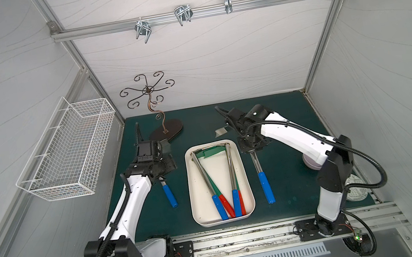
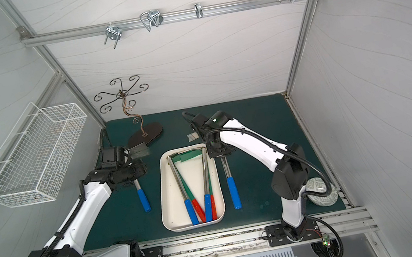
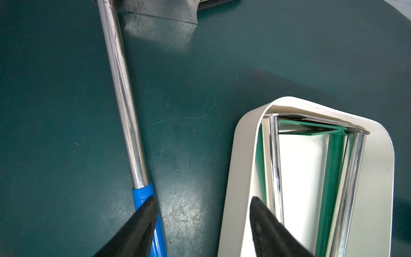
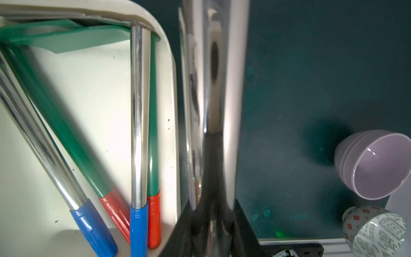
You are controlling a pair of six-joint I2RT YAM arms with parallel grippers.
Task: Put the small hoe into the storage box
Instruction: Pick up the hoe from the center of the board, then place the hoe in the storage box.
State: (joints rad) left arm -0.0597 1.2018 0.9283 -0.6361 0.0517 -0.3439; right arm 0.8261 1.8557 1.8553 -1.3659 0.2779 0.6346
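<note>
On the dark green surface [image 1: 198, 124], one cream-white storage box [image 1: 197, 193] is set in the middle, between two robot arms. Six long tools are counted in all.

Four tools are laid inside the box. Two are steel hoes with blue grips [image 1: 201, 169], and two are green tools with red grips [image 1: 226, 205]. All four grips are turned toward the near end.

Two more hoes are outside the box, one on each side. The right blue-grip hoe [image 1: 265, 187] is just beside the box's right wall. Its shiny steel shaft is pinched by the right hand [image 1: 252, 152], which is closed tight on it. This hoe is being lifted. The left blue-grip hoe [image 1: 169, 194] is laid flat on the surface. The left hand [image 3: 203, 198] is held over it with its fingers spread apart, and nothing is gripped.

One white wire basket [image 1: 70, 152] is hung on the left wall. One curly metal stand [image 1: 165, 131] is placed at the back. Four sets of metal hooks [image 1: 183, 14] are fixed on a rail. One lilac bowl [image 4: 378, 164] and one patterned cup [image 4: 375, 231] are seen near the right arm's base. The marks on the cup are too blurred to be read.
</note>
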